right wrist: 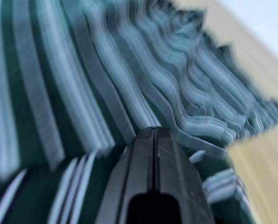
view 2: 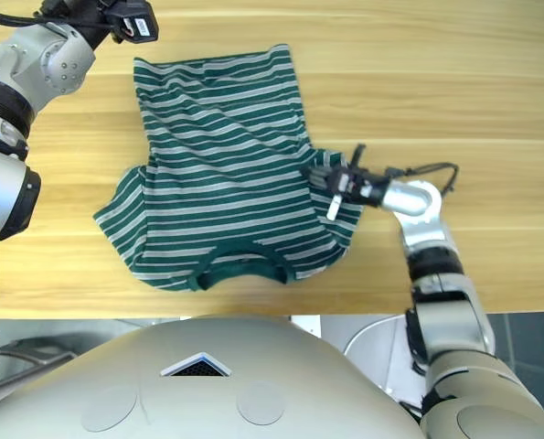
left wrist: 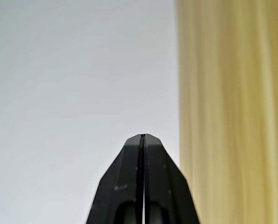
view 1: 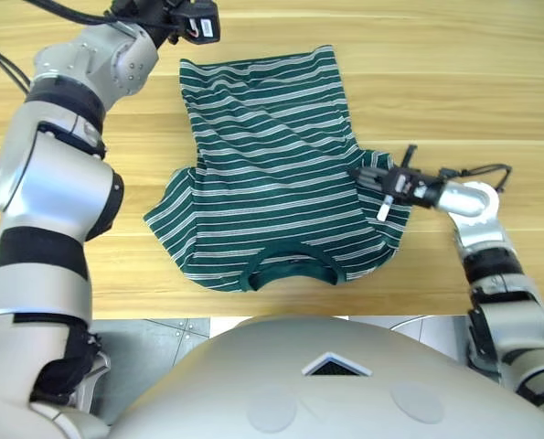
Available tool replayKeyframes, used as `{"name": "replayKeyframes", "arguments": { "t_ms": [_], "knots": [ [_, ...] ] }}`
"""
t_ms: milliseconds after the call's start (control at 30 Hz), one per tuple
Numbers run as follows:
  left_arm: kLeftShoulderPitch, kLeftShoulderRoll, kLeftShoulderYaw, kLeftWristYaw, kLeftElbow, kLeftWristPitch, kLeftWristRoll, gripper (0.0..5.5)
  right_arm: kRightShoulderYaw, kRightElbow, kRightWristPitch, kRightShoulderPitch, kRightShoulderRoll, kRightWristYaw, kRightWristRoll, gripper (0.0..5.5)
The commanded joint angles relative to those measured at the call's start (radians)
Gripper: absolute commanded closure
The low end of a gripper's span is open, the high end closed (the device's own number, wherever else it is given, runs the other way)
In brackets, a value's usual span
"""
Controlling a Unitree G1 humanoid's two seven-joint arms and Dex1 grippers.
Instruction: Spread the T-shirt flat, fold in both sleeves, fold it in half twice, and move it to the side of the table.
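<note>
T-shirt (view 1: 272, 174) lies rumpled mid-tabletop (view 1: 454, 82), collar nearest the robot, both sleeves out. Right jaws closed tight, tips against the right sleeve (view 2: 345, 226). Left jaws closed, empty, high up beyond the hem's far left corner, near the tabletop edge.

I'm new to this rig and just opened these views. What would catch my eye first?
A dark green T-shirt with pale stripes lies on the wooden table, collar toward the robot. The right gripper, shut, sits over the sleeve on the robot's right. The left gripper, also shut, is high up beyond the shirt's far left corner.
</note>
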Motion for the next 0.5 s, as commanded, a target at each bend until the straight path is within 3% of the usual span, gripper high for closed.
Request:
{"name": "replayKeyframes", "arguments": {
  "t_ms": [33,333,500],
  "knots": [
    [0.068,0.029,0.033,0.026,-0.044,-0.101,-0.036,5.5,-0.004,-0.055,0.023,0.093,-0.078,0.006,-0.013,5.48],
    [0.152,0.061,0.09,0.048,-0.093,-0.173,-0.069,5.5,0.055,-0.272,0.034,0.289,-0.098,-0.014,0.016,5.48],
    [0.197,0.095,0.13,-0.025,-0.108,-0.244,-0.117,5.5,0.002,-0.325,0.087,0.255,-0.09,-0.099,0.034,5.48]
  ]
}}
